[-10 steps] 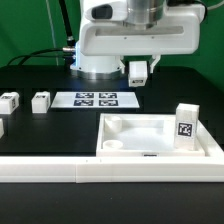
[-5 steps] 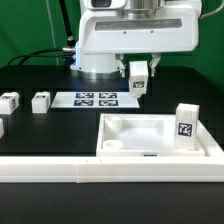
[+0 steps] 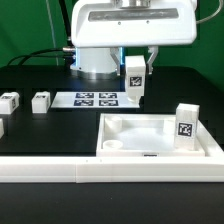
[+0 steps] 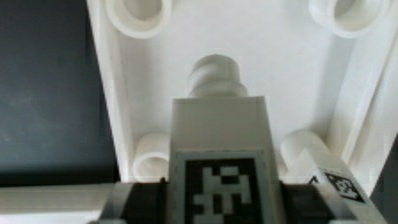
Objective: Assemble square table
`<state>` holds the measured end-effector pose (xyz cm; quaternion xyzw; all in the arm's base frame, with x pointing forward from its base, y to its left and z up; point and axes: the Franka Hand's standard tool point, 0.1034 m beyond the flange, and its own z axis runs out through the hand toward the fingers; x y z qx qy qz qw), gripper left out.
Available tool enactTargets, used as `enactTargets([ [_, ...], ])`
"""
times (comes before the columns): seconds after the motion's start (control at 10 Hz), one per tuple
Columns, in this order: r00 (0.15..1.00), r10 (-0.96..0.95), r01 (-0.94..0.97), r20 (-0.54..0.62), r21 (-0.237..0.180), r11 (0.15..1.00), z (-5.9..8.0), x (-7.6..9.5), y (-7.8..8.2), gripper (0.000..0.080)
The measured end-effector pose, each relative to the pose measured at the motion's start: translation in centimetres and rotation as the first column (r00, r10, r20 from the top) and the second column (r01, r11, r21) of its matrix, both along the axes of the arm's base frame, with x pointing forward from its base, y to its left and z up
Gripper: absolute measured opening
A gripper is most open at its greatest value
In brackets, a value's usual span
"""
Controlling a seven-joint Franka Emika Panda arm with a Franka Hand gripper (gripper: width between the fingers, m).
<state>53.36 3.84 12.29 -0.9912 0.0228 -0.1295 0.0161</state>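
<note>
Panda arm [image 3: 125, 35] sits at the far side, above the black table. A long white rail [image 3: 60, 170] runs along the near edge. The square table slab [image 3: 150, 147] lies flat at near right, just behind the rail, rim up. The wrist view shows its inner face [image 4: 151, 90] with two round corner sockets [image 4: 134, 15] at one end. The marker board [image 3: 95, 99] lies flat left of centre, beyond the slab. One leg, the standing leg [image 3: 184, 125], is upright on the slab's right side, tag facing the camera. Two loose legs [image 3: 40, 101] sit on the table at left, apart from each other, and a third is cut off at the left edge [image 3: 2, 128]. The gripper [image 3: 135, 70] is clamped on the held leg [image 3: 134, 88], which hangs upright by the marker board's right end, far of the slab's far-left corner. In the wrist view the held leg [image 4: 222, 130] points its narrow rounded tip over the slab, tag up. Can't tell whether it touches anything.
</note>
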Motion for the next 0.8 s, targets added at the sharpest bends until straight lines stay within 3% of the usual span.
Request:
enactTargets([
  [0.4,1.000,-0.001,0.001,-0.006,0.000,1.000,-0.1,-0.1,-0.1,0.0290],
  [0.8,0.998,0.058,-0.057,0.023,-0.035,0.998,-0.4,3.1,-2.0,0.0290],
])
